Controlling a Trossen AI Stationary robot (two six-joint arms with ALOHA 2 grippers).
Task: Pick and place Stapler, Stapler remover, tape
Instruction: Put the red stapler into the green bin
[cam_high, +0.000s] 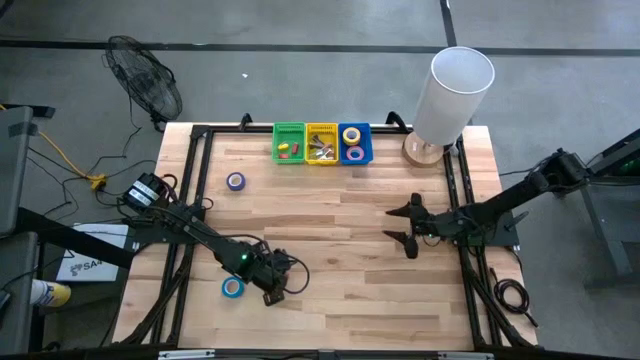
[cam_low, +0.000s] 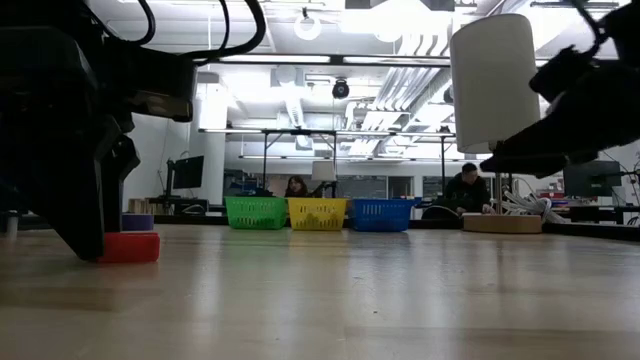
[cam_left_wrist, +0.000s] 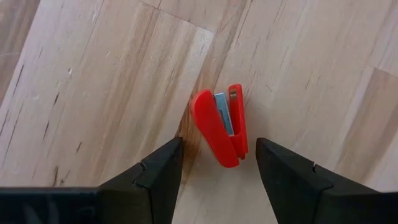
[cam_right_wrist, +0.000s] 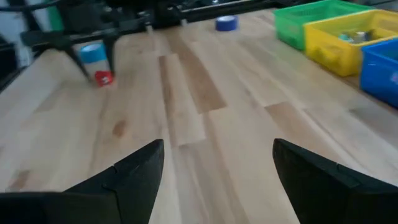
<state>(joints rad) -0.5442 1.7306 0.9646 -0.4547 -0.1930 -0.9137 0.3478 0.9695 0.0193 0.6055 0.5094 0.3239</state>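
A pale wooden counter (cam_high: 340, 250) stands on a grey floor, with a black fan (cam_high: 145, 75) off its far left corner and a tall white cylinder (cam_high: 452, 95) on a round wooden base at its far right corner. Along the far edge sit 3 small baskets side by side: a green basket (cam_high: 289, 143), a yellow basket (cam_high: 321, 144) and a blue basket (cam_high: 354, 145) that holds 2 tape rolls. A purple tape roll (cam_high: 236, 181) lies alone on the left half of the counter, and a blue tape roll (cam_high: 232, 287) lies near the front left.

The left pincer (cam_high: 272, 291) hangs low over the front-left part of the counter, just beside that blue roll. Its wrist view shows the fingers (cam_left_wrist: 158, 177) spread apart with a small red stapler (cam_left_wrist: 221, 127) lying flat on the wood just ahead of the gap, seemingly untouched, though contact is hard to judge. The right pincer (cam_high: 408, 226) waits over the right half of the counter, its fingers wide apart and holding nothing. In the low view, 2 people sit in the room beyond the baskets.
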